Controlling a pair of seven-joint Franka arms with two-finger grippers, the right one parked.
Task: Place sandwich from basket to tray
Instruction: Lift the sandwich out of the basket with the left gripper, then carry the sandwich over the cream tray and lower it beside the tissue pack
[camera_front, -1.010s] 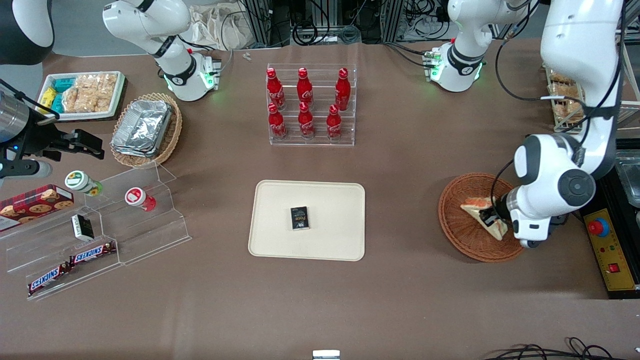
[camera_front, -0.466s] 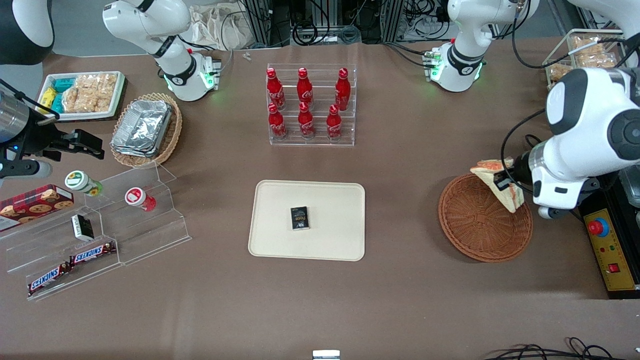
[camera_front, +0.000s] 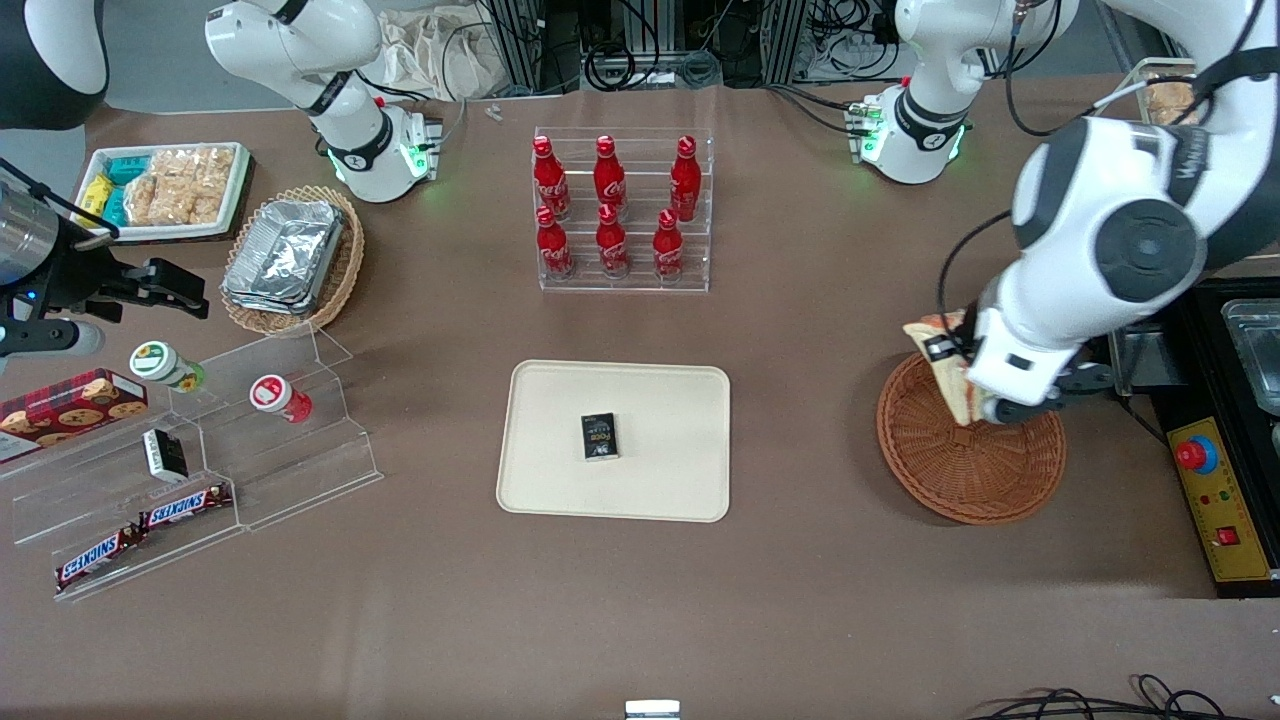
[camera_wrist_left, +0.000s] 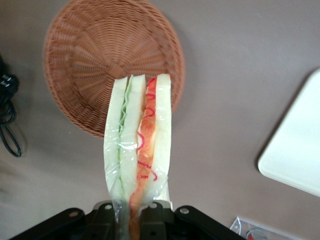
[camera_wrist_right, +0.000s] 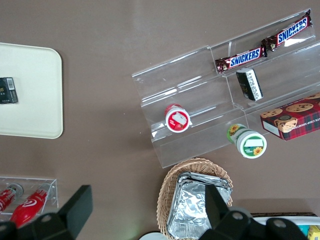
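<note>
The clear-wrapped sandwich (camera_front: 943, 362) (camera_wrist_left: 140, 145) hangs in the air over the rim of the reddish-brown wicker basket (camera_front: 970, 470) (camera_wrist_left: 90, 65), at the edge nearest the tray. My left gripper (camera_front: 965, 385) (camera_wrist_left: 131, 216) is shut on the sandwich's one end, and the white bread with its green and orange-red layers points away from the fingers. Nothing lies in the basket. The cream tray (camera_front: 560, 480) (camera_wrist_left: 300, 155) lies flat at the table's middle, toward the parked arm's end from the basket, with a small black box (camera_front: 599, 437) on it.
An acrylic rack of red bottles (camera_front: 622, 210) stands farther from the front camera than the tray. A stepped acrylic shelf (camera_front: 300, 440) with snacks, a tan basket of foil containers (camera_front: 290, 258) and a white snack tray (camera_front: 165, 190) sit toward the parked arm's end. A red-button control box (camera_front: 1197, 455) is beside the basket.
The gripper lifted the sandwich out of the basket, then swung with it toward the tray side of the basket's rim.
</note>
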